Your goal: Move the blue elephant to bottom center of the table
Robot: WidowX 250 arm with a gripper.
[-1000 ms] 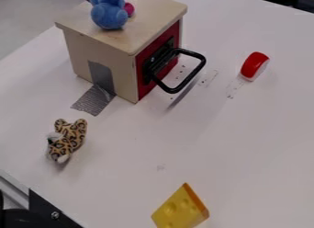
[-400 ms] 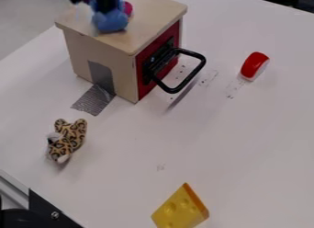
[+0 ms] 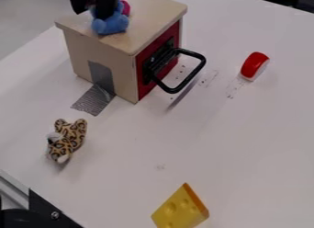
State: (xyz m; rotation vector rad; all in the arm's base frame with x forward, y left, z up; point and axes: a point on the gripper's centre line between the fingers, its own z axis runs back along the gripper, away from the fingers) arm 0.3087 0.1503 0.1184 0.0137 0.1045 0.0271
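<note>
Two jaws of a black gripper stand spread over a blue plush elephant on the flat top of a pale wooden box, at the upper left of the camera view. One jaw crosses in front of the toy's head and upper body, while the other hangs to the left; whether either touches the plush cannot be told. A pink ear shows beside the jaw nearer the middle of the box top, and the toy's rounded blue lower part sits near the middle of the box top's front-left edge. Below, the box stands on a white table, its red door fitted with a black handle that juts out toward the right. Gray tape runs from the box's pale side wall down onto the tabletop. A leopard-spotted plush toy lies at left, toward the viewer from the tape, while a yellow toy cheese wedge rests at the bottom center of the scene, well apart from the elephant. To the right of the handle, a round red-and-white object sits on its edge, with small dark marks on the tabletop between the two. A black bracket bearing a screw occupies the lower left corner.
</note>
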